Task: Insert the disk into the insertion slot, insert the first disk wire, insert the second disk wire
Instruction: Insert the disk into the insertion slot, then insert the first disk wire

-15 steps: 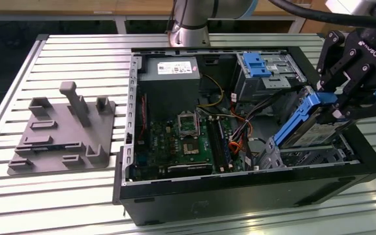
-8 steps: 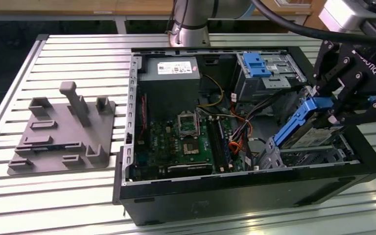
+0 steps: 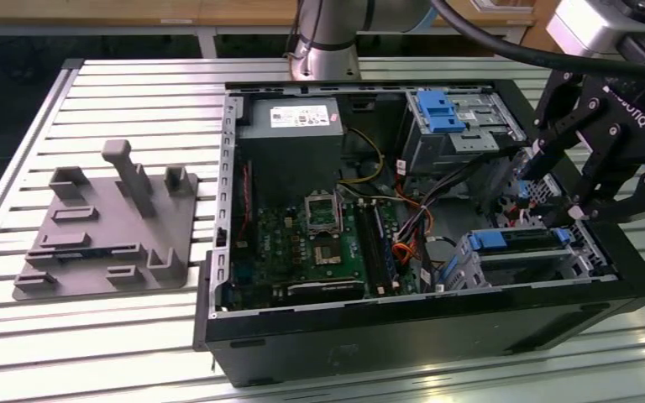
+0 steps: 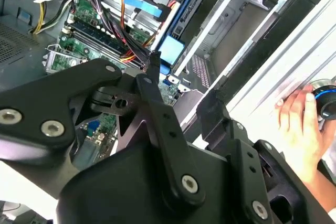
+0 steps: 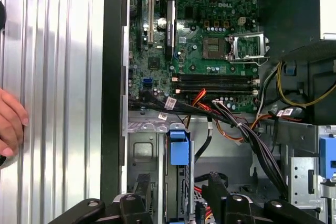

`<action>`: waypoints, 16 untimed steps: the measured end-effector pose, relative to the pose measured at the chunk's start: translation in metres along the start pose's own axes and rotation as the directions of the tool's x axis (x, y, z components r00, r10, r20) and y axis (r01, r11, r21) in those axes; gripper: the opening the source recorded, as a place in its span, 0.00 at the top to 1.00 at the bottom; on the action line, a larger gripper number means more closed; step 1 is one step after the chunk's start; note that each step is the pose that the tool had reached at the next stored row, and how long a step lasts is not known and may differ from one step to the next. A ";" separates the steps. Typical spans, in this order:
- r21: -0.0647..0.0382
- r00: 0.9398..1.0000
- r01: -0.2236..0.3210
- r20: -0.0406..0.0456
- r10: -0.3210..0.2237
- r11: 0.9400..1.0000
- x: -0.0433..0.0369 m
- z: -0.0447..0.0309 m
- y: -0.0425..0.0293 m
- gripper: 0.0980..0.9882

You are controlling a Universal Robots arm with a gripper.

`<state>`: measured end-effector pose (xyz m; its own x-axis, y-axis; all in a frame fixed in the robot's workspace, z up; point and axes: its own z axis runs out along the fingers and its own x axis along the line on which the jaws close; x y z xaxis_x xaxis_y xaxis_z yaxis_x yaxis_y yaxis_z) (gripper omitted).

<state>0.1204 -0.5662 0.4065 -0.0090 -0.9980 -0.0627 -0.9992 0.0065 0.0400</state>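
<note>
The disk (image 3: 513, 239), silver in a bright blue caddy, lies inside the insertion slot (image 3: 530, 267), a silver cage at the case corner on the exterior view's right. In the first wrist view the disk (image 5: 178, 148) shows its blue tab between the cage walls (image 5: 142, 150). In the second wrist view the blue tab (image 4: 170, 51) sits beside the cage (image 4: 231, 19). My black gripper (image 3: 554, 189) hangs just above the disk, open, with nothing seen between its fingers (image 5: 140, 200). One fingertip (image 4: 152, 61) is close to a loose bundle of black, red and orange wires (image 4: 110, 30).
The open computer case (image 3: 412, 319) stands on a slatted metal table (image 3: 98, 336). Inside are a motherboard (image 3: 312, 243), a grey power supply (image 3: 295, 117) and a taller cage with a blue latch (image 3: 452, 113). A grey fixture plate (image 3: 110, 227) lies beside it. A person's hand (image 4: 299, 124) rests on the table.
</note>
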 end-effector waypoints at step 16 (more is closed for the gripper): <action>0.000 1.000 0.001 -0.008 -0.001 1.000 -0.0005 0.0000 0.0000 0.48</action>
<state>0.1204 -0.5657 0.4065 -0.0074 -0.9985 -0.0545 -0.9992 0.0052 0.0401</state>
